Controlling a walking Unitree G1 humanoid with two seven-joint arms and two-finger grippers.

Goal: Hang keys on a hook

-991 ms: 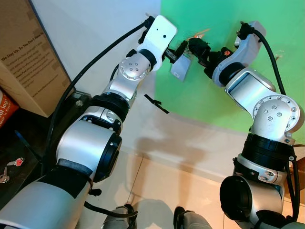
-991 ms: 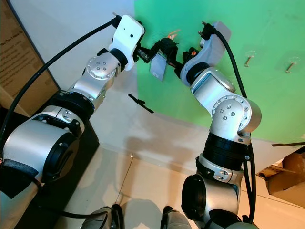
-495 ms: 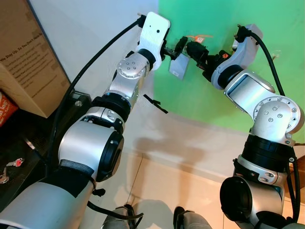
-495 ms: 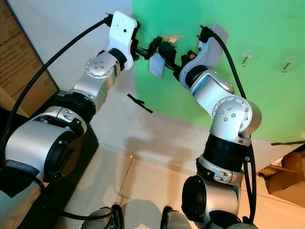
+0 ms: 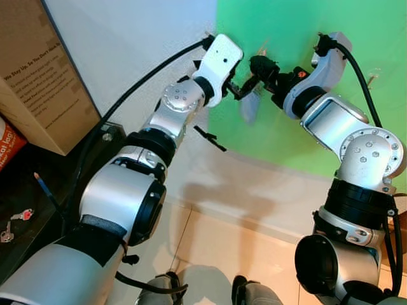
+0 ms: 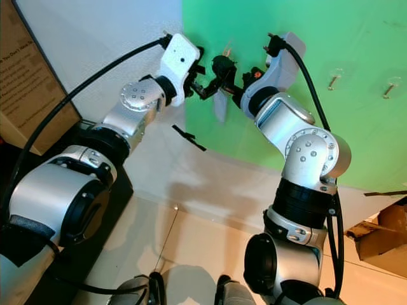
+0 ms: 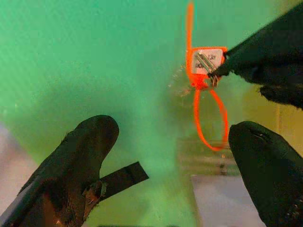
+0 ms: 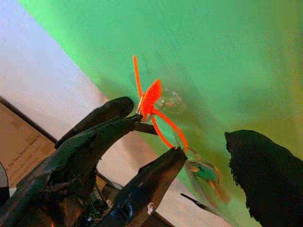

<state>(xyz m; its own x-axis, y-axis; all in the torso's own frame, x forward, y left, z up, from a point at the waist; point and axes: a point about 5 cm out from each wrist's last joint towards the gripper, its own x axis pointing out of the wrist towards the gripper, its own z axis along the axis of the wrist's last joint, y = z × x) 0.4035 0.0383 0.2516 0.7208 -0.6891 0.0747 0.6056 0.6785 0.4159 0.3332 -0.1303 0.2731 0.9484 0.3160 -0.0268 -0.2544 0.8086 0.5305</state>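
My left hand (image 7: pixel 165 156) is up at the green wall (image 5: pixel 331 114), its 2 fingers apart with nothing between them. My right hand (image 5: pixel 257 63) meets it there; I cannot tell whether its fingers are together. The keys (image 7: pixel 204 66) hang against the wall on an orange loop (image 7: pixel 208 118), a pale tag (image 5: pixel 249 107) dangling below; the hook itself is too blurred to make out. 2 more hooks (image 6: pixel 334 79) sit farther right, well apart. A cardboard box (image 5: pixel 38 76) stands at my left, cut off by the edge.
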